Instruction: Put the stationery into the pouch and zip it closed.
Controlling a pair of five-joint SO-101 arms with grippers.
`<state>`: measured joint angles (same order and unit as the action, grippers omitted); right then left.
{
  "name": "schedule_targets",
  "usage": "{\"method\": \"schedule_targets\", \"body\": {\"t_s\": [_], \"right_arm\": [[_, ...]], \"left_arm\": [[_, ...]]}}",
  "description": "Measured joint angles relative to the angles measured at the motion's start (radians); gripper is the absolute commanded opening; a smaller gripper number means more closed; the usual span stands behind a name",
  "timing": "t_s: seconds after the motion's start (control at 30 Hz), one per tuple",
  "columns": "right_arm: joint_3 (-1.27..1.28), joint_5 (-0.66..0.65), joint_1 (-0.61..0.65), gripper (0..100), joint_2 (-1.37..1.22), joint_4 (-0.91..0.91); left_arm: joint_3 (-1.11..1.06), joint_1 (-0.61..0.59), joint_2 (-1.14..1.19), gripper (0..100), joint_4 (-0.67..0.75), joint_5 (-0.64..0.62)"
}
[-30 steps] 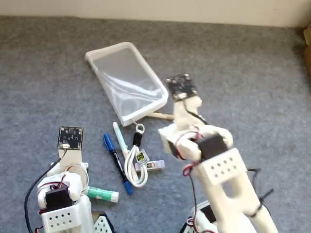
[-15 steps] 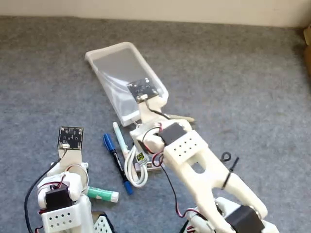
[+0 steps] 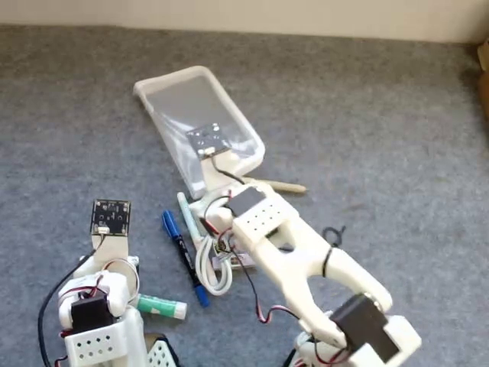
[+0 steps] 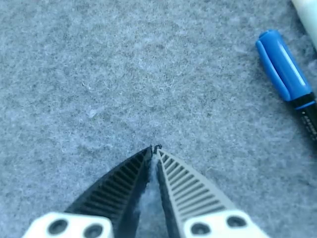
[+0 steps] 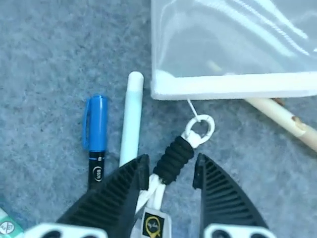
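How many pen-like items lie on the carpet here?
4: a blue-capped marker and a pale pen side by side at the pouch's near end, a wooden stick at the same end, and a green-and-white stick by the left arm. The right arm may hide more.

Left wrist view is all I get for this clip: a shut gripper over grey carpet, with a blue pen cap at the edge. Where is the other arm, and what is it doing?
Observer: The right gripper is open, its jaws either side of the black wrapped part of a white looped cord, not closed on it.
Operator: And the pouch?
Observer: The clear plastic pouch with a white rim lies flat just beyond that cord. A pale wooden stick juts out at its near edge.
Operator: Anything close to my arm?
Observer: A green and white tube lies beside the base of the left arm.
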<state>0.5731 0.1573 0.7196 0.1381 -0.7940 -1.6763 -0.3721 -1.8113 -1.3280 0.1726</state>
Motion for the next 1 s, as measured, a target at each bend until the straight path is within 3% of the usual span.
{"method": "schedule_targets", "body": {"t_s": [0.8,1.0], "right_arm": [[-0.068,0.048,-0.026,14.1,-0.242,0.014],[-0.083,0.049,-0.031,1.8,-0.242,0.014]], "left_arm": [[0.000,0.000,0.000,4,0.000,0.000],[0.000,0.000,0.000,4,0.000,0.000]]}}
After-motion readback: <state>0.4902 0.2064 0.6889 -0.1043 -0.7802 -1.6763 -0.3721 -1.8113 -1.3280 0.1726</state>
